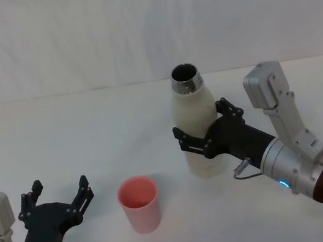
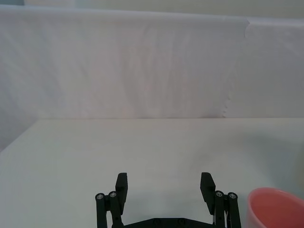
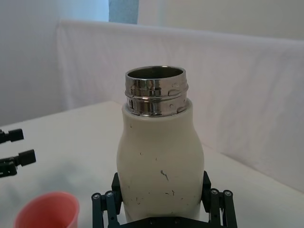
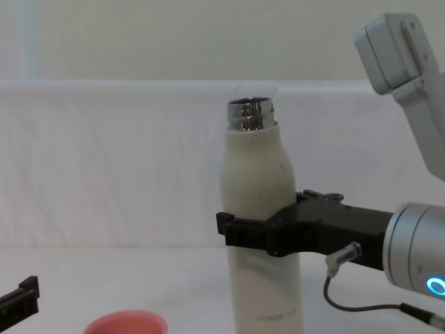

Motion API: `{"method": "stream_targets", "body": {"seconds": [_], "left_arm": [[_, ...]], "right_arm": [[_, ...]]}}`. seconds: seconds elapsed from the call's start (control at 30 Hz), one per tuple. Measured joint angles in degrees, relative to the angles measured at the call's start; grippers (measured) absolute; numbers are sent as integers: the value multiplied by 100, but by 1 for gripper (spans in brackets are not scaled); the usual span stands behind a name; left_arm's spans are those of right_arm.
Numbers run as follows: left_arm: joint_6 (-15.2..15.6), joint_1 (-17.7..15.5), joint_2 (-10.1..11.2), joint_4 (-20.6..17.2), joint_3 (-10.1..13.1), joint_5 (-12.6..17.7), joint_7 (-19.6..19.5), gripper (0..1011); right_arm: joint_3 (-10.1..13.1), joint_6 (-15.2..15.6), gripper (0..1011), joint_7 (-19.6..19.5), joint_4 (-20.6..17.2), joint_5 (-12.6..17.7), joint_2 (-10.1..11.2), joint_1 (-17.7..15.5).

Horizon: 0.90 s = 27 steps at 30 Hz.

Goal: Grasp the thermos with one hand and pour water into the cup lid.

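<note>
Mid-tabletop, my right gripper [image 1: 204,134] clamps the upright thermos [image 1: 199,128] around its body, ready to tip toward the cup lid [image 1: 140,203] nearer the front edge; the left gripper [image 1: 55,196] waits, jaws spread.

Thermos [image 3: 159,161]: matt cream-white body, faintly scuffed, with a glossy threaded steel neck. Cup lid [image 1: 139,203]: smooth salmon-pink plastic. Right gripper [image 1: 203,127]: matt black, on a brushed silver wrist.
</note>
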Motion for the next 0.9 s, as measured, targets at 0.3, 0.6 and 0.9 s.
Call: {"method": "stream_targets", "body": {"seconds": [0.3,0.6,0.9], "left_arm": [[0,0,0,0,0,0,0,1001],[0,0,0,0,0,0,0,1001],[0,0,0,0,0,0,0,1001]], "right_arm": [[-27,21,961,18,349,315,-94,186],[-129,-1,961,-80,655,503,-144,338],[-231,-1,961,-185,865,661,-145,424]]}}
